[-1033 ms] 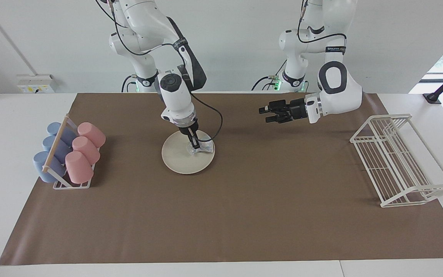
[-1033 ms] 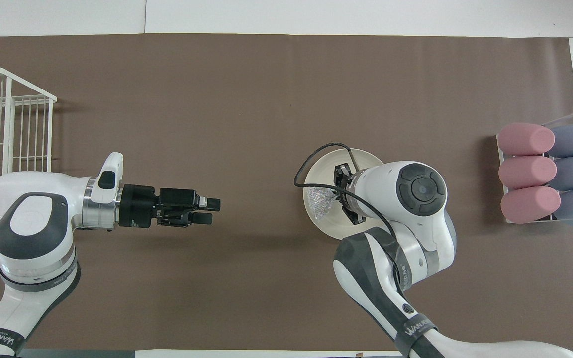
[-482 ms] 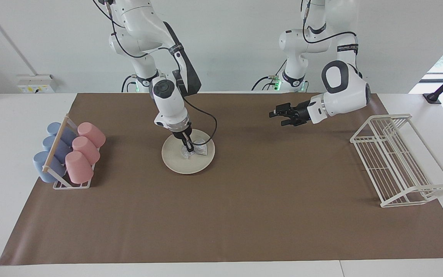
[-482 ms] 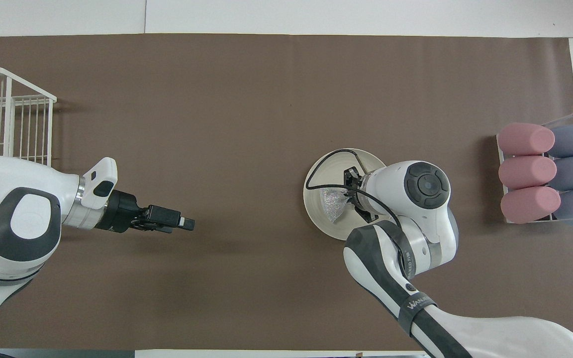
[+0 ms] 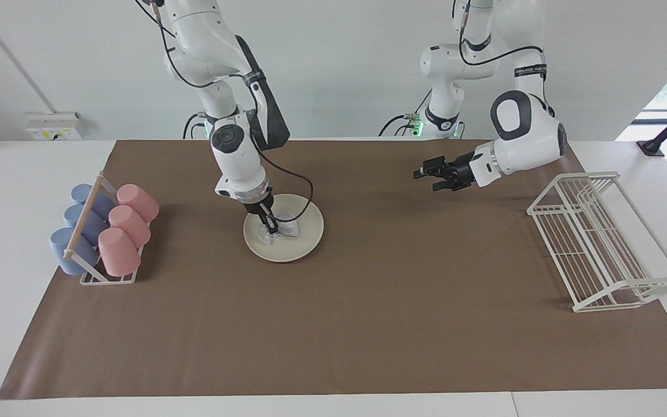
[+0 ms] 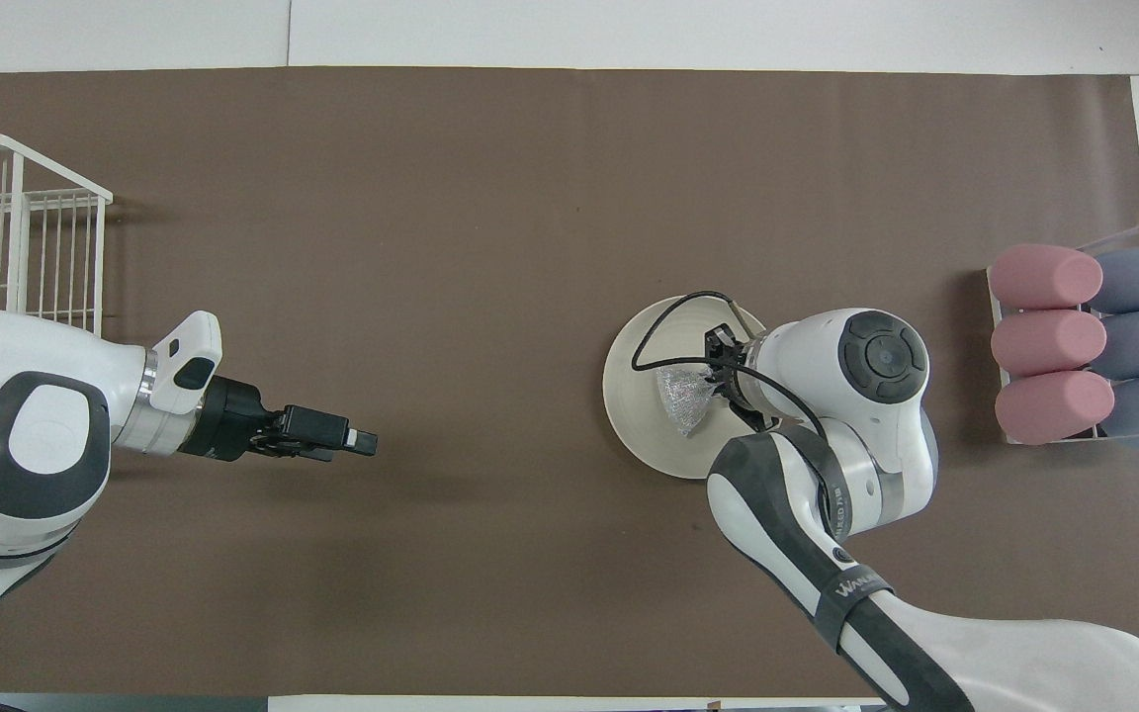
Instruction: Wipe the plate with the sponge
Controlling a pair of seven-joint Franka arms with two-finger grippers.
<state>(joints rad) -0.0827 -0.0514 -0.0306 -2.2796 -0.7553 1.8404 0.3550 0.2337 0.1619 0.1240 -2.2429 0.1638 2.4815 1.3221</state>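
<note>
- White table, brown mat (image 5: 368, 324) covering most of it, plain white wall at the robots' end.
- Plate (image 5: 301, 243) flat on the mat, toward the right arm's end of the table; in the overhead view the right arm's wrist hides its edge on the cup-rack side (image 6: 644, 435).
- Sponge (image 5: 286, 230) lies on the plate, a crumpled silver wad; its top is hidden by the fingers in the facing view.
- Right gripper (image 5: 271, 226) down on the plate, nearly upright, fingertips pinched tight on the sponge. Its black cable loops over the plate rim.
- Left gripper (image 5: 426, 175) in the air over bare mat, arm waiting, well apart from the plate. Jaws spread apart, nothing between them; overhead they overlap and the gap is hard to see (image 6: 357, 442).
- Cup rack (image 5: 93, 272) with pink cups (image 5: 128, 226) and blue cups (image 5: 81, 217) at the right arm's end of the table; blue ones partly hidden by the pink.
- White wire rack (image 5: 600, 243) at the left arm's end; cut off at the frame edge overhead.
</note>
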